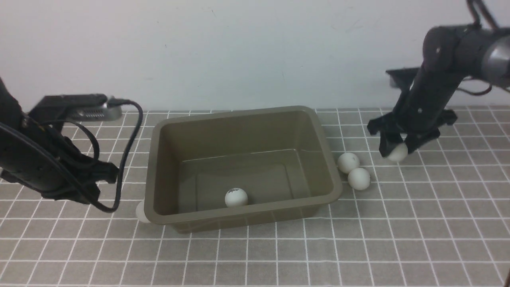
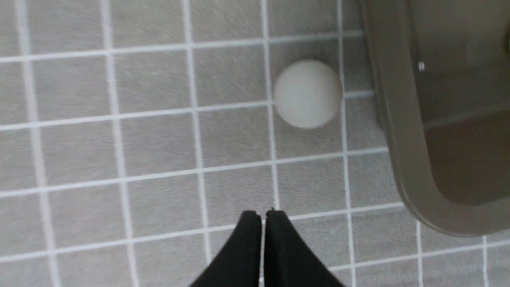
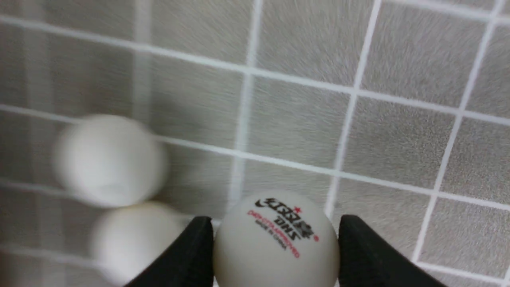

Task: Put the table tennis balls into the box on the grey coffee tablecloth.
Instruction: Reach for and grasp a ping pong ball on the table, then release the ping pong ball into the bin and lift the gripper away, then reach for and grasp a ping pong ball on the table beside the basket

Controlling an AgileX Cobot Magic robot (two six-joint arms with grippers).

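Soft, even light falls from overhead, without hard glare. In the front view the box (image 1: pixel 239 131) carries a dull sheen on its inner walls, shadows are faint and short, and the picture is slightly soft. In the left wrist view the grey coffee tablecloth (image 2: pixel 151 139) streaks with motion blur, and the lone ball (image 2: pixel 307 93) ahead of the closed jaws of the left gripper (image 2: pixel 263 215) has fuzzy edges. In the right wrist view the printed ball (image 3: pixel 275 243) clamped between the jaws of the right gripper (image 3: pixel 275 223) is sharp, its lettering readable. Beside one jaw the hazy ball (image 3: pixel 109 159) and the pale ball (image 3: pixel 133 239) are blurred; grid lines past the other jaw look crisper.
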